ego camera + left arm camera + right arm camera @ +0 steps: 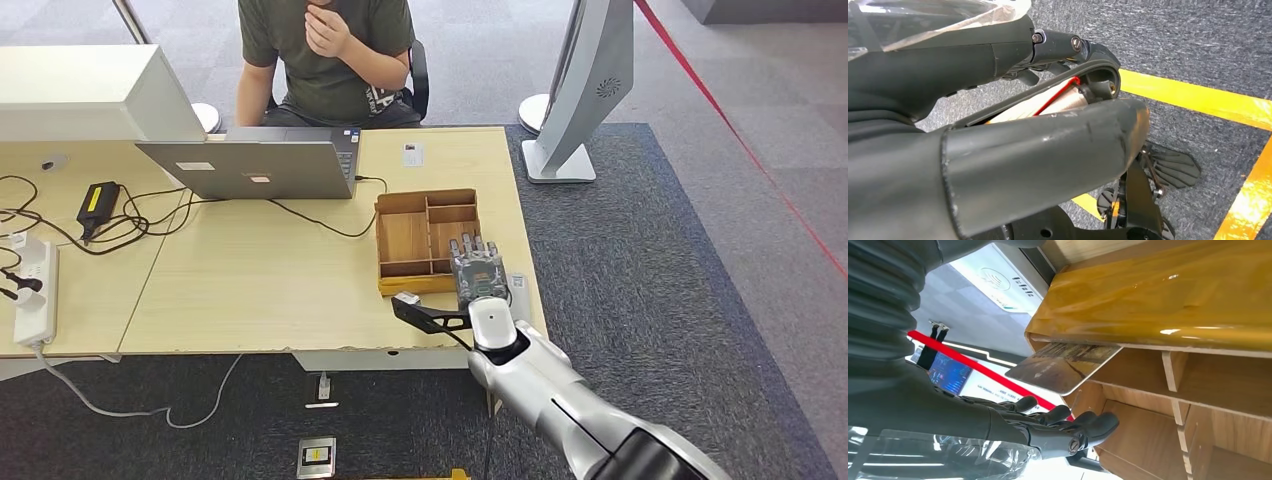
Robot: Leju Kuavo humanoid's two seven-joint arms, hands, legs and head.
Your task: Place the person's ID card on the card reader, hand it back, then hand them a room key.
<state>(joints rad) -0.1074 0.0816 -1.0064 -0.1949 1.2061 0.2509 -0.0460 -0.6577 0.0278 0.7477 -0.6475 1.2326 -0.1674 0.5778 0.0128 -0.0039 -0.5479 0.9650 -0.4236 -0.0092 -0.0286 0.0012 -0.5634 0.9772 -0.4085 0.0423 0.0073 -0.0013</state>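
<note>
A wooden tray (404, 238) with several compartments stands near the table's right edge, its front wall taped yellow (1158, 290). A room key card (1064, 366) with a printed picture leans inside a near compartment. My right hand (478, 268) hovers over the tray's near right corner. Its dark fingers (1068, 426) are stretched out just short of the card and hold nothing. A small white card (412, 154) lies on the far table edge in front of the seated person (325, 55). My left hand (998, 55) hangs by my side with straight fingers, holding nothing.
A slim white device (518, 292) lies at the table's right edge beside my right hand. An open laptop (255, 165), cables, a black adapter (97, 203) and a power strip (33, 292) fill the left half. A grey stand (585, 90) rises right of the table.
</note>
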